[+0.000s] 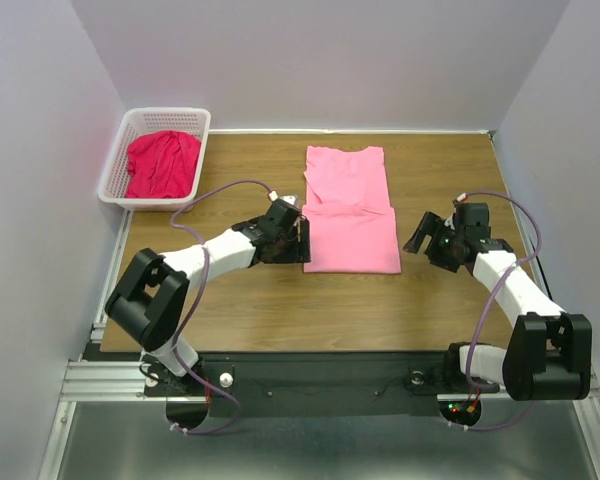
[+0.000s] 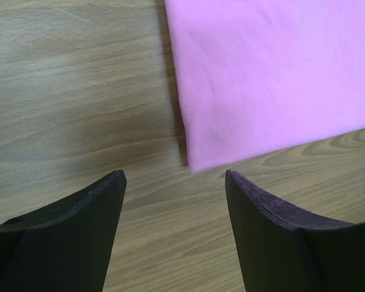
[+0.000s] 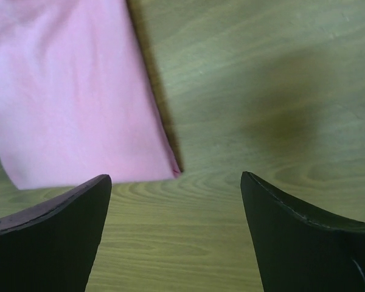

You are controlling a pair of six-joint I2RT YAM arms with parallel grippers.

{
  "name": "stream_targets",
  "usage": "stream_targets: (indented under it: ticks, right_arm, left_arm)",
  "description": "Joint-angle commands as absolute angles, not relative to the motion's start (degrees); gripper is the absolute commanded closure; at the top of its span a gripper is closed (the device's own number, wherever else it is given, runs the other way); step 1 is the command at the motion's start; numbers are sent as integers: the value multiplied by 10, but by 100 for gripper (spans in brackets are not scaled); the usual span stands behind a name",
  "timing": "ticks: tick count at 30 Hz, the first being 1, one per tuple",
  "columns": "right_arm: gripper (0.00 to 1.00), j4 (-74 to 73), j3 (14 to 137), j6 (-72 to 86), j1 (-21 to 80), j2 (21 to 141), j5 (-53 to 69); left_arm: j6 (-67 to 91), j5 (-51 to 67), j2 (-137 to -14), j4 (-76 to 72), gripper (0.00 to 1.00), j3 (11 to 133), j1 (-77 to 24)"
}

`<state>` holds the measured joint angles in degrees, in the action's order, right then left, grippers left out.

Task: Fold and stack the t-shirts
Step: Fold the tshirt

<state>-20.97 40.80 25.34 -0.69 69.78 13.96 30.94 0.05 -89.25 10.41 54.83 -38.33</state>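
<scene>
Folding of the pink t-shirt (image 1: 350, 215) looks to be the step in hand: it lies flat near the middle of the bench (image 1: 230, 300), narrowed to a long strip, with a doubled layer toward the near edge and a single, slightly narrower part reaching toward the far edge. The left gripper (image 1: 300, 241) sits low just beside the shirt's near left corner. Its jaws are apart with only bare wood between them, and its wrist view shows the corner just past the fingertips. The right gripper (image 1: 418, 238) is a little off the near right corner, jaws likewise wide and holding nothing. The red t-shirt (image 1: 162, 163) lies crumpled in the white basket (image 1: 115, 165) at the far left corner, untouched by either arm. I judge the pink shirt to be partway done. If another fold is wanted, both arms should pinch the two near corners of the doubled edge together, catching every layer, then carry them evenly toward the far edge so the strip does not skew. After that, the red shirt must be lifted out, spread, folded and set on top.
</scene>
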Motion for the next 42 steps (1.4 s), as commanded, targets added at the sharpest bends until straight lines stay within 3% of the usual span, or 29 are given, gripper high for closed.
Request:
stream_targets:
  ticks: [1,13,28,37,42]
  right_arm:
    - [6,-286,431,247,-5,684,92]
    - [5,-300,429,226,-5,671,90]
    - [4,-303,425,208,-4,671,109]
    - [5,-305,453,259,102,726,30]
    - [10,-304,485,293,163,783,-18]
  left_arm:
    - [317,-45,-927,139,22,590,-403]
    - [325,-60,-1007,171,44,646,-432]
    - [346,-86,-1065,204,48,664,-456]
    - [348,-67,-1079,204,65,625,-458]
    - [342,-62,-1076,204,86,613,-458]
